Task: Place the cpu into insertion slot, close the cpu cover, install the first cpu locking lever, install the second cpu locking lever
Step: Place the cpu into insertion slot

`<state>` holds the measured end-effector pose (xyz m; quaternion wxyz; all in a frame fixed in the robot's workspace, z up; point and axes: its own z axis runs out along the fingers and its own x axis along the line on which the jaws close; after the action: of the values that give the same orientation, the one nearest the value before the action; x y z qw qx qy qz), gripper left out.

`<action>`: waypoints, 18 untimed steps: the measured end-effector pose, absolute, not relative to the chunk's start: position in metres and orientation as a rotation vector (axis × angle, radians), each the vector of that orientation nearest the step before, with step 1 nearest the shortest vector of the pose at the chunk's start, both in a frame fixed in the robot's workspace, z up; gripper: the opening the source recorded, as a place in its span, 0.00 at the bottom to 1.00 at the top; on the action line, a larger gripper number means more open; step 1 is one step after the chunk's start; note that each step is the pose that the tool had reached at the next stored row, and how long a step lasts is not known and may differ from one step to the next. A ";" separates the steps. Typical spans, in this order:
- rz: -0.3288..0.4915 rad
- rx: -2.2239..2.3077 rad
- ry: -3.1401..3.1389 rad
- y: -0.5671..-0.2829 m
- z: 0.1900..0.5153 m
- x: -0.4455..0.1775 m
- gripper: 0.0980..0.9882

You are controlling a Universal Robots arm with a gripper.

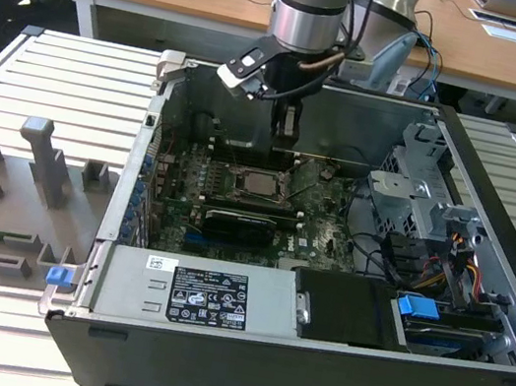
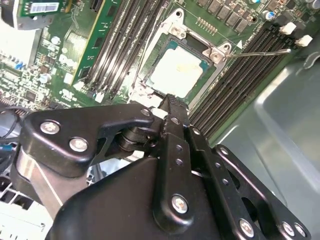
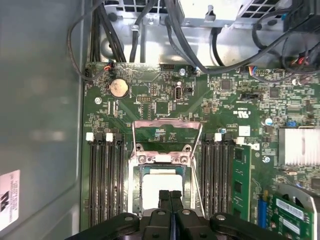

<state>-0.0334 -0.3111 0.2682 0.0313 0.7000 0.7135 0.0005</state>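
Observation:
The cpu lies flat in the insertion slot on the green board, its dull silver top showing in both wrist views. The cpu cover stands open beside it as a silver frame, with the green board showing through its window. One thin wire lever sticks out sideways from the socket, and another wire runs along its side. My gripper hangs just above the socket's edge. Its black fingertips are pressed together with nothing between them.
Long black memory slots flank the socket on both sides. The open case's metal wall stands close behind the gripper. A drive cage and cables crowd one side, and a power supply sits in front. A grey fixture tray lies outside the case.

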 end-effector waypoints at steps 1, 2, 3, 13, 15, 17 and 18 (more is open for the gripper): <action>0.001 2.156 2.198 -0.311 0.272 -0.033 0.01; 0.000 2.155 2.197 -0.311 0.276 -0.033 0.01; -0.001 2.155 2.197 -0.311 0.279 -0.033 0.01; -0.002 2.155 2.196 -0.311 0.284 -0.033 0.01; -0.002 2.155 2.196 -0.311 0.285 -0.033 0.01; -0.002 2.155 2.196 -0.311 0.285 -0.033 0.01; -0.002 2.155 2.196 -0.311 0.285 -0.033 0.01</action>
<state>-0.0334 -0.3110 0.2847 0.0324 0.7000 0.7135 -0.0006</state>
